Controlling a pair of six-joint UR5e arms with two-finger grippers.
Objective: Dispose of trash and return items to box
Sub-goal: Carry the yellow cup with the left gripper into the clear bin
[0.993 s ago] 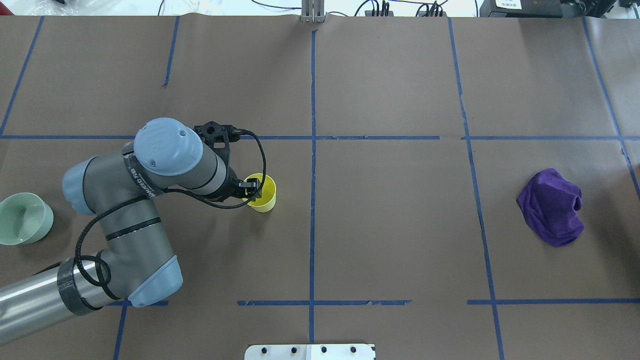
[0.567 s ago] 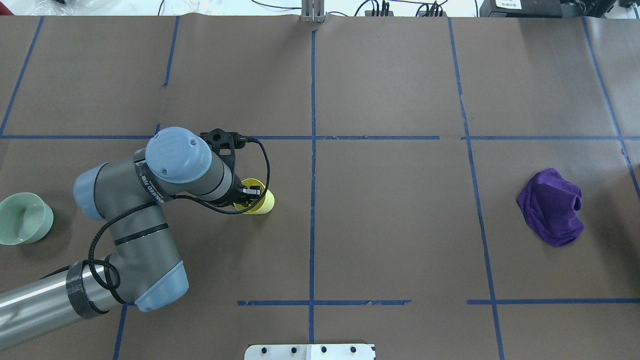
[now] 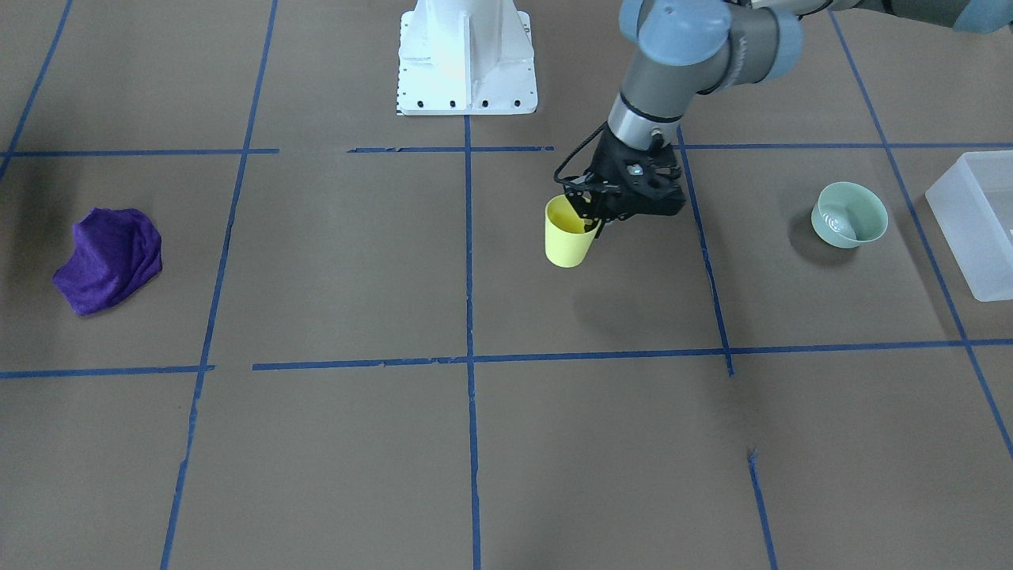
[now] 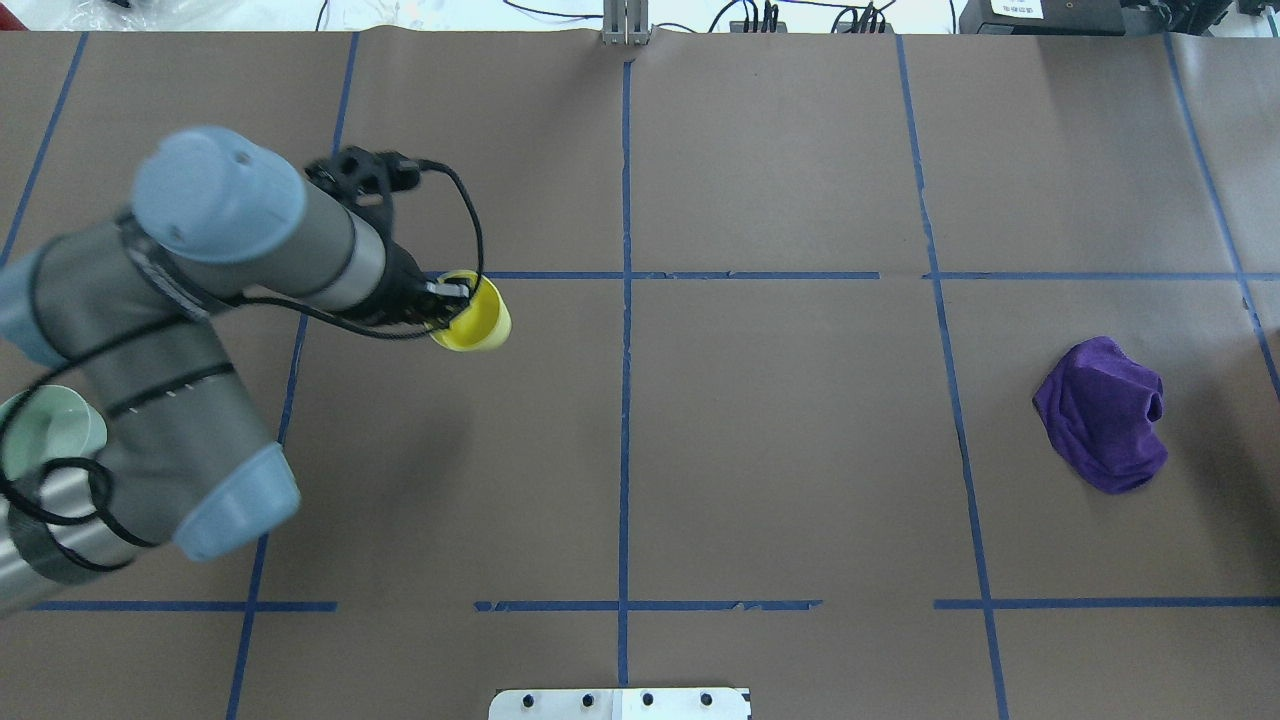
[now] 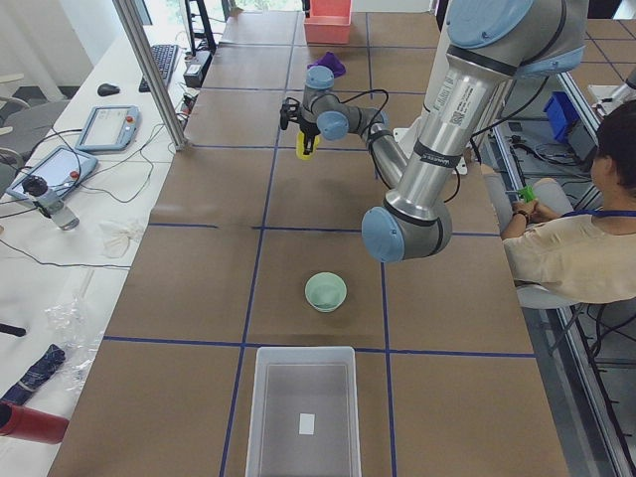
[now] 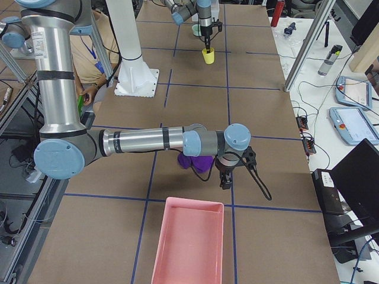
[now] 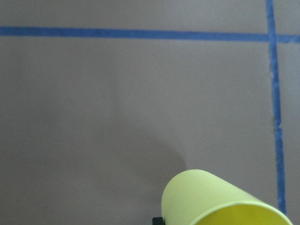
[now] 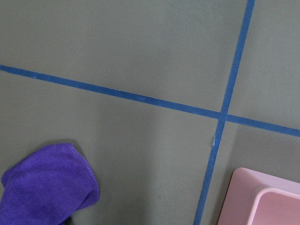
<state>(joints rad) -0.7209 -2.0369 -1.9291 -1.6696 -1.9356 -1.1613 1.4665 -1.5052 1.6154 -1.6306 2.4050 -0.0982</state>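
My left gripper (image 3: 592, 215) is shut on the rim of the yellow cup (image 3: 567, 240) and holds it tilted above the table, left of the centre line in the overhead view (image 4: 478, 320). The cup's wall fills the bottom of the left wrist view (image 7: 211, 199). The mint-green bowl (image 3: 849, 212) stands upright on the table, half hidden under my left arm in the overhead view (image 4: 40, 432). The frosted white box (image 3: 975, 223) lies beyond the bowl at the table's left end (image 5: 303, 412). My right gripper (image 6: 225, 180) shows only in the exterior right view; I cannot tell whether it is open or shut.
A crumpled purple cloth (image 4: 1103, 412) lies on the right side of the table, just behind my right arm (image 6: 192, 161). A pink tray (image 6: 189, 242) sits at the table's right end. Blue tape lines cross the brown table cover.
My left gripper has lifted the yellow cup off the table and carried it away from the robot's base and a little to the left. The bowl and cloth have not moved.
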